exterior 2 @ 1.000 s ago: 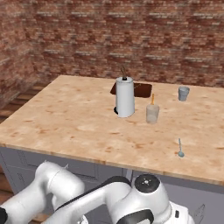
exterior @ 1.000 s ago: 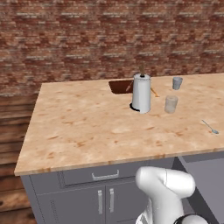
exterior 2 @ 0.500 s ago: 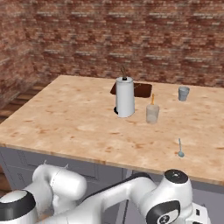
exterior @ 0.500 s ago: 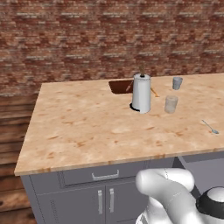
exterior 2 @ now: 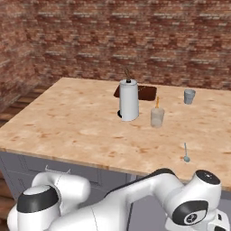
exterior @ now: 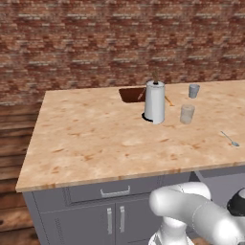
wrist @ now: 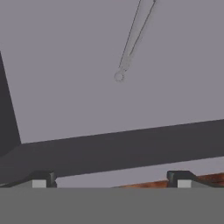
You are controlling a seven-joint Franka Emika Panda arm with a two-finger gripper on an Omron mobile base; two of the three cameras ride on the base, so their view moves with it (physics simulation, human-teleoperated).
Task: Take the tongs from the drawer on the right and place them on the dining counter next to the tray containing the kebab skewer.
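Note:
The tongs (wrist: 127,60) are thin and grey and lie flat on the floor of the open grey drawer (wrist: 65,78), in the upper middle of the hand view. My gripper (wrist: 110,181) hangs above the drawer's near wall, open, with nothing between its fingertips (wrist: 41,179). The tongs lie ahead of it, untouched. On the dining counter (exterior: 95,139) the dark reddish-brown tray (exterior: 131,94) sits at the far side behind a paper-towel roll. The kebab skewer (exterior: 168,100) lies on the tray, partly behind the roll. The tray (exterior 2: 146,93) and the skewer (exterior 2: 157,102) also appear in the right base view.
A white paper-towel roll (exterior: 154,102) stands in front of the tray. A clear glass (exterior: 187,114), a grey cup (exterior: 193,91) and a silver spoon (exterior: 229,139) lie to the right. A drawer front with a silver handle (exterior: 115,192) sits over double doors.
My arm has swung further to the right and somewhat higher in both base views. The gripper stays open and the things on the counter have not moved.

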